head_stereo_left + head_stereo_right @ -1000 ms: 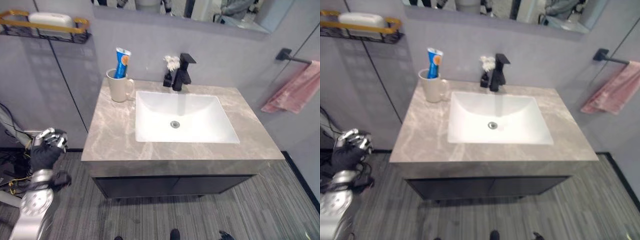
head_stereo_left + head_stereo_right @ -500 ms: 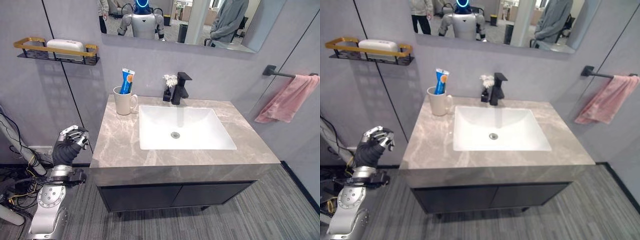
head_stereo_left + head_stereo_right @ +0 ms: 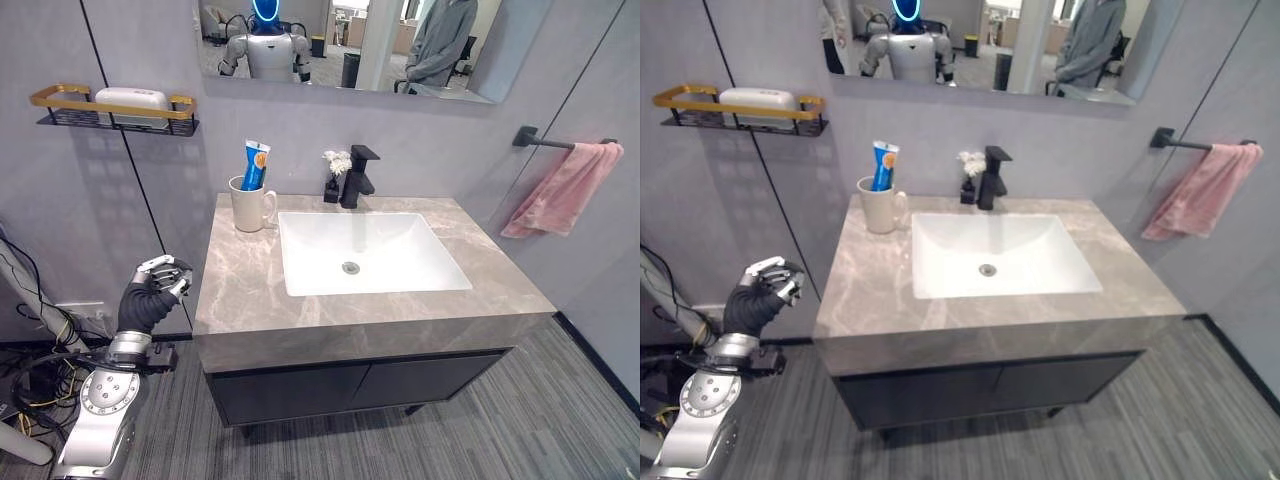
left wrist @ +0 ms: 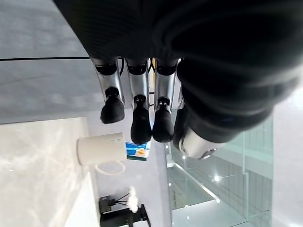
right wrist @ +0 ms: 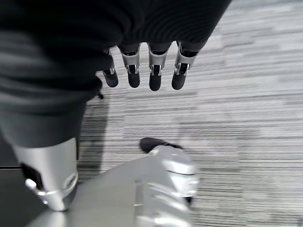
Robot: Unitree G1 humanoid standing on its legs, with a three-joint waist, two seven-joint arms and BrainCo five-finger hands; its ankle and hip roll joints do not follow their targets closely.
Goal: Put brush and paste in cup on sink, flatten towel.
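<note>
Cup: a cream ceramic mug with a side handle [image 3: 252, 204] stands upright on the back left corner of the grey marble-look countertop [image 3: 240, 290], just beside the white rectangular basin [image 3: 365, 250].
Paste: a blue and white toothpaste tube [image 3: 255, 164] stands in the mug, leaning slightly, its upper half above the rim; I judge it light, soft-walled and a little slick, so it would crush if squeezed hard.
Brush: I cannot make out a toothbrush in the mug or on the counter; it may be hidden behind the tube.
Towel: a pink cloth towel [image 3: 562, 190] hangs bunched and slanted from the black wall bar [image 3: 560, 143] to the right of the vanity, well apart from the mug.
Towel handling: it looks limp, light and easy to drag; a firm pull could slide it off the bar. The sensible hold is the lower hanging edge or a bottom corner, with the other hand steadying the cloth at the bar while it is spread along it.
Left hand: the left hand [image 3: 155, 285] is held beside the left end of the vanity, a little above counter height, fingers loosely curled and holding nothing.
Right hand: the right hand [image 5: 142, 71] hangs over the striped grey floor [image 5: 246, 94], fingers fairly straight and empty.
Stage: paste looks done; the towel is not yet flattened.
</note>
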